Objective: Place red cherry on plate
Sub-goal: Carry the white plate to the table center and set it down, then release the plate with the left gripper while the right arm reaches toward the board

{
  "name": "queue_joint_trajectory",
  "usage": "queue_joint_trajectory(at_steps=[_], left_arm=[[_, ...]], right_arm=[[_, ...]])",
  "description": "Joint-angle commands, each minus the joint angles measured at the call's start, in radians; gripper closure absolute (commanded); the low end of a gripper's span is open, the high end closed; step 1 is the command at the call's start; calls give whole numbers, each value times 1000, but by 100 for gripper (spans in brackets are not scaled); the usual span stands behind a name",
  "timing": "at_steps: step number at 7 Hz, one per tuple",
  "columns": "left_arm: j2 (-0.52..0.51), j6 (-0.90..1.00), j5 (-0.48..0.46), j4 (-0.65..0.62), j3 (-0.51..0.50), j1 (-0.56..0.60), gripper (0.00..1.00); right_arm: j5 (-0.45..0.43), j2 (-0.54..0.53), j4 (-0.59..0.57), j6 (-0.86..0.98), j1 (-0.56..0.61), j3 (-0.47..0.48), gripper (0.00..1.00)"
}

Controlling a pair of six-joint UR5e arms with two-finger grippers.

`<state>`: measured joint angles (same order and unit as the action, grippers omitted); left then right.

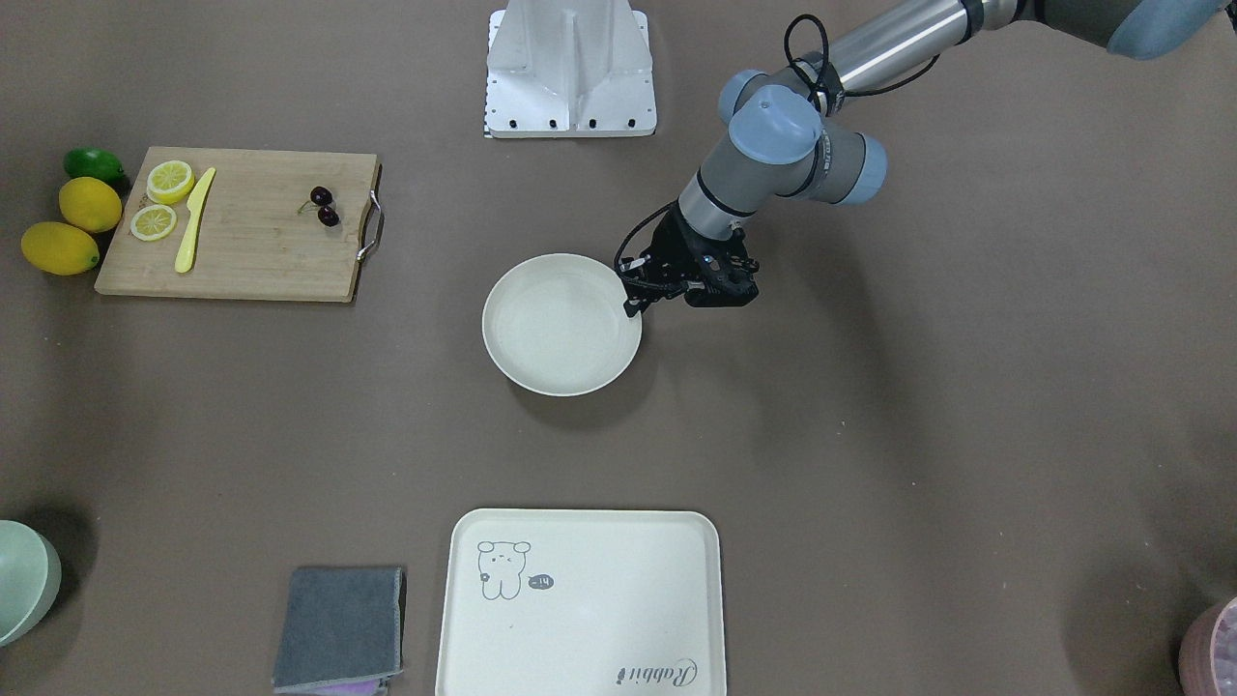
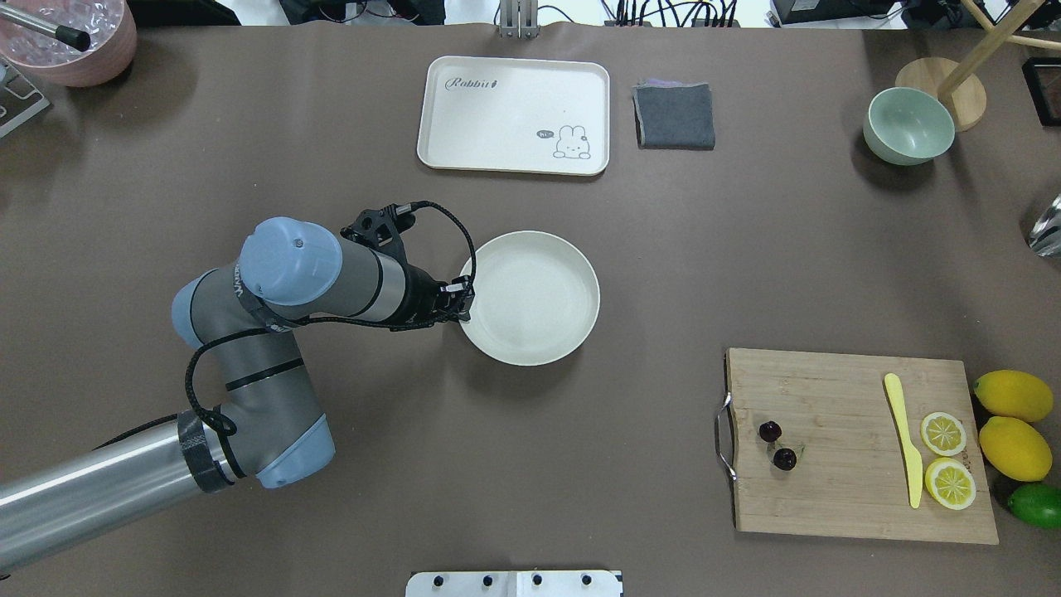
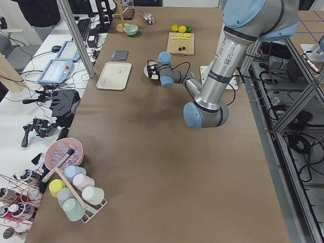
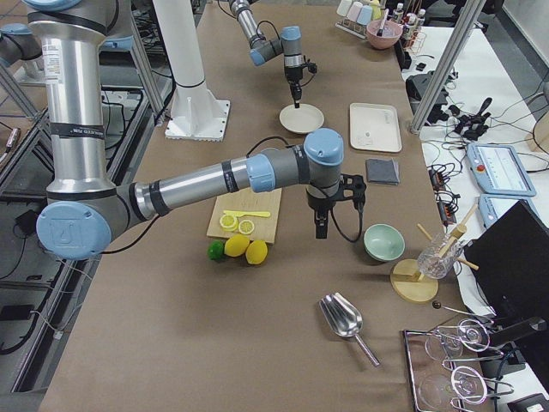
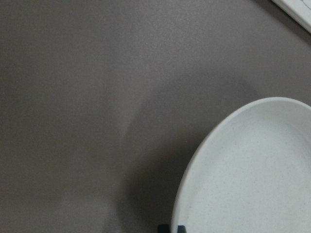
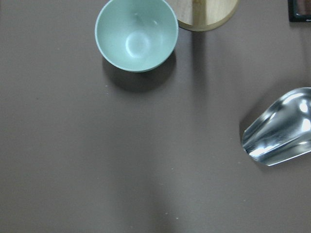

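Observation:
The red cherry, a pair of tiny dark fruits, lies on the wooden cutting board near its metal handle, also seen from the front. The plate is round, cream-white and bare, and is held just above mid-table. My left gripper points down at the plate's rim. In the left wrist view its fingertips stand close together with the rim between them. My right gripper hangs over bare table between the board and the green bowl. Whether it is open or shut I cannot tell.
On the board lie a yellow knife and two lemon slices, with lemons and a lime beside it. Across the table are a cream tray, a grey cloth and a green bowl. A metal scoop lies nearby.

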<state>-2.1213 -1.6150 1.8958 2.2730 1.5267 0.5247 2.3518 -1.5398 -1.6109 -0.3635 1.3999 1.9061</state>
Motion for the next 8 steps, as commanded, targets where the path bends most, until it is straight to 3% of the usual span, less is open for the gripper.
queue_joint_trajectory(at_steps=[1,2,4,6,8], left_arm=[[10,7,-3,0,4,4,29],[39,29,-3,0,29,5,2],[58,49,-1,-1,47,36,2],[93,218,-1,-19,76,110,2],[96,486,-1,-64,75,182,2]], right_arm=[[-9,21,40,-242,-149,127,0],[-12,1,131,-347,-206,142,0],[-131,-67,378,-573,-391,148,0],[-241,-97,416,-708,-559,195,0],[-288,-132,428,-712,-689,231,0]])
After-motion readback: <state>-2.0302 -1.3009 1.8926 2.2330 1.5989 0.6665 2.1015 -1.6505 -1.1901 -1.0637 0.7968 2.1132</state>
